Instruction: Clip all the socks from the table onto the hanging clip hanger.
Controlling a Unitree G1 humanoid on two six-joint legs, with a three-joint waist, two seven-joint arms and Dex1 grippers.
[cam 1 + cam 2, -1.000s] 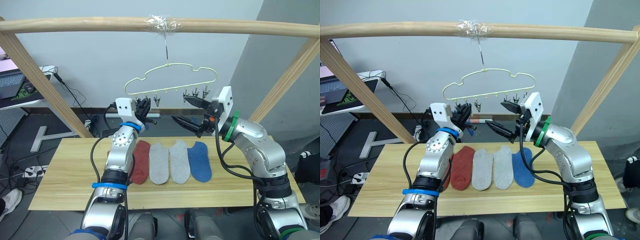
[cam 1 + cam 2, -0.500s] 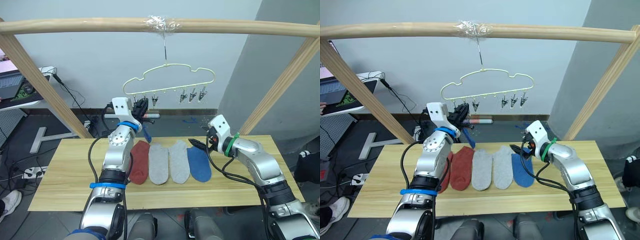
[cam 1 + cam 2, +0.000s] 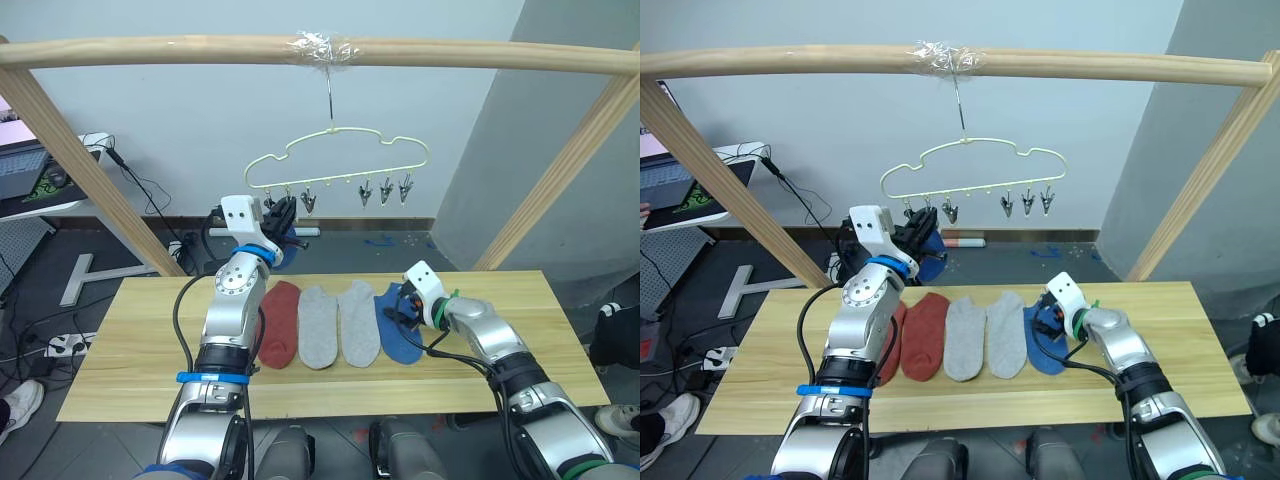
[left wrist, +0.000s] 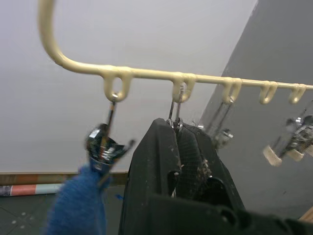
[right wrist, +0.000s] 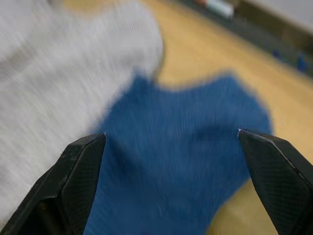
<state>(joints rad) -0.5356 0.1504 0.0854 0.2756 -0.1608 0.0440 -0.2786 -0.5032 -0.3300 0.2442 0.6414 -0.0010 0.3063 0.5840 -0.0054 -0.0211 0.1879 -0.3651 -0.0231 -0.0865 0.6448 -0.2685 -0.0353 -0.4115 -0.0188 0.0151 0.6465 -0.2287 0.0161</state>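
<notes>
The right gripper (image 5: 168, 181) is low over the table (image 3: 140, 360), and its two black fingers (image 5: 73, 186) are spread wide apart. Right under it lies a blue sock (image 5: 181, 166), flat on the wood. I cannot tell if the fingers touch the sock. Just beside that sock, on the side toward the other arm, are two light grey socks (image 3: 338, 322) lying next to each other. Past them is a rust-red sock (image 3: 281, 322).

The left gripper (image 4: 188, 147) is up high at the clip hanger (image 3: 340, 160). Its fingers are pressed close together around one little metal clip (image 4: 175, 120) that hangs from the hanger's bar. Right beside this gripper, another clip (image 4: 103, 147) holds a second blue sock (image 4: 80, 200), which hangs down from it. More clips (image 3: 385, 190) hang empty along the bar, farther toward the right gripper's side.

The hanger hooks onto a wooden pole (image 3: 200, 50) above both grippers.
</notes>
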